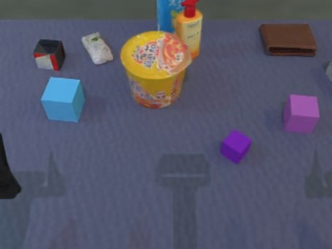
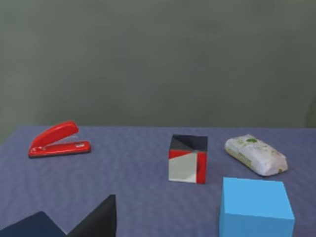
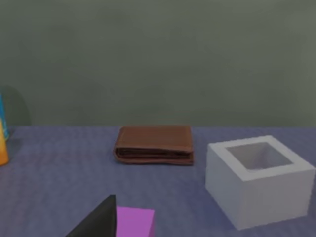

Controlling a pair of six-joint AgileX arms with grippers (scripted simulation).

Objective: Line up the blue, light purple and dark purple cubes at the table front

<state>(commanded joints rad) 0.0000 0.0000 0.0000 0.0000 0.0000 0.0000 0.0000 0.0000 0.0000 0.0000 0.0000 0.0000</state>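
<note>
Sitting apart on the slate-purple table point(image 1: 129, 155), the three plain cubes are unaligned: the sky-blue cube point(image 1: 63, 98) at the left, the light purple cube point(image 1: 301, 113) near the right edge, and the small dark purple cube point(image 1: 236, 146) between them, nearer the front and closer to the light purple one. A noodle cup point(image 1: 154, 67) stands mid-table, with an orange pump bottle point(image 1: 189, 31) and a blue carton point(image 1: 167, 14) behind it. Behind the blue cube lie a black, red and white cube point(image 1: 49, 54) and a white packet point(image 1: 97, 47); a brown wallet point(image 1: 288, 39) rests at the back right. The left wrist view adds a red stapler point(image 2: 59, 140); the right wrist view, a grey open box point(image 3: 256, 180). Only a dark sliver of the left arm point(image 1: 6, 174) shows at the table's left edge. Whether either gripper is clenched or released cannot be told.
</note>
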